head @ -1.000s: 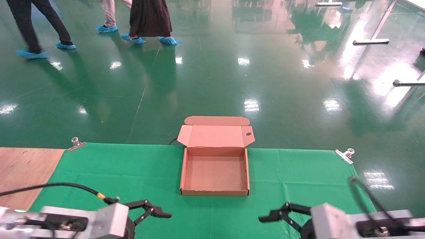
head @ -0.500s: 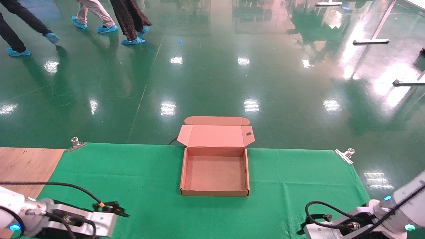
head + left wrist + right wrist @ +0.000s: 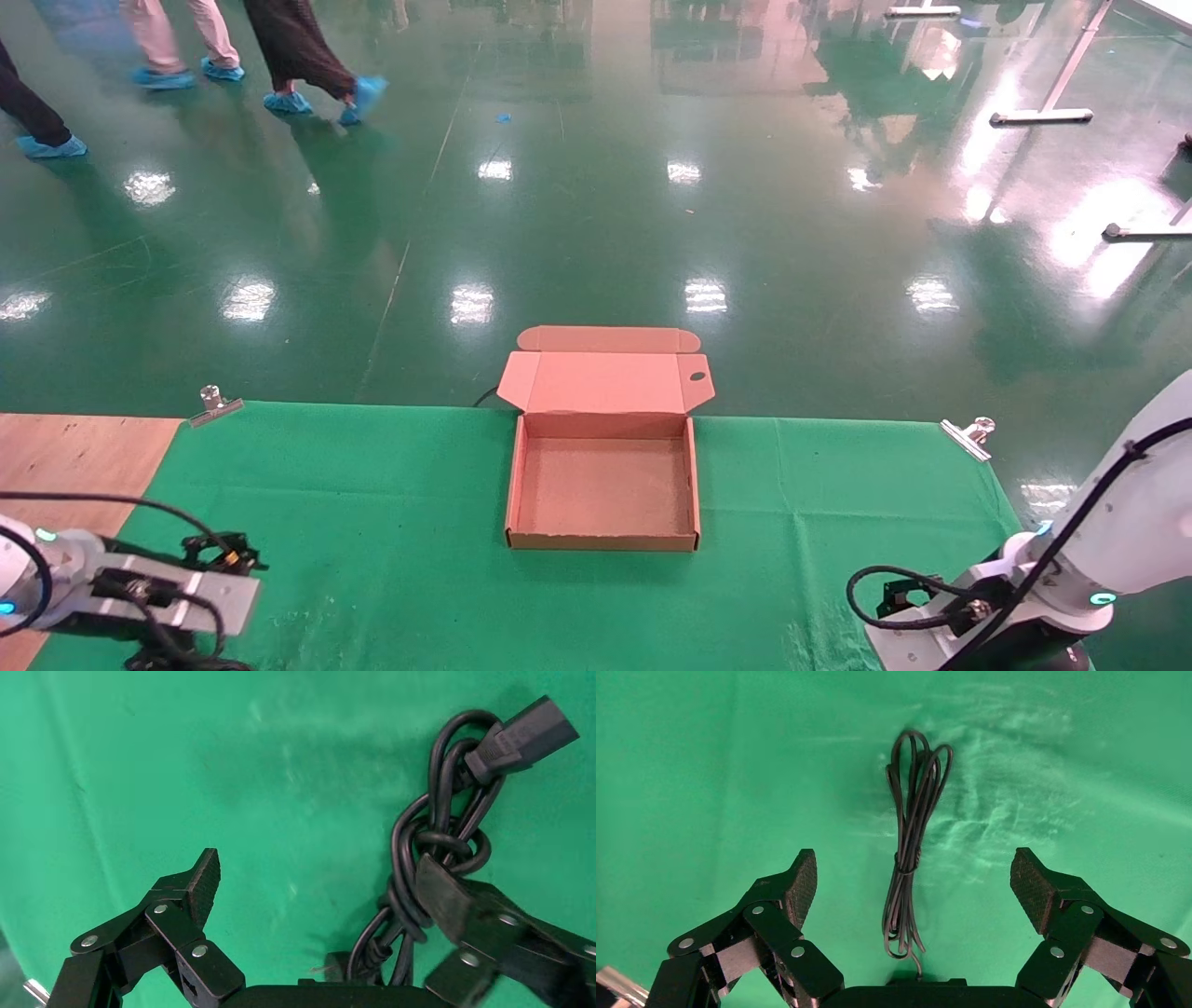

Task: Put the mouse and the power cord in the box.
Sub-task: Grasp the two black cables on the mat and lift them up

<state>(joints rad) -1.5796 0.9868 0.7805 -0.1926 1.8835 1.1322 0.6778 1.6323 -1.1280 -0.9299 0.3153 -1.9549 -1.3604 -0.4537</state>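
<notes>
The box (image 3: 521,485) stands open and empty in the middle of the green cloth, its flap lid (image 3: 603,380) lying back over the far edge. In the left wrist view the power cord (image 3: 429,846) is a knotted black bundle with a chunky plug (image 3: 523,738). My left gripper (image 3: 323,888) hangs open above it, one finger (image 3: 450,899) over the coil and the other over bare cloth. My right gripper (image 3: 912,881) is open around a thin tied cable bundle (image 3: 909,860). The mouse is hidden. In the head view both arms (image 3: 168,596) (image 3: 978,615) sit at the near corners.
The green cloth (image 3: 372,485) covers the table, held by metal clips (image 3: 214,405) (image 3: 968,436) at its far corners. Bare wood (image 3: 65,466) shows at the left. People (image 3: 298,56) walk on the shiny floor far back left.
Both arms have swung outward from the near middle to the near corners. Their fingers no longer show in the head view. The people have walked leftward.
</notes>
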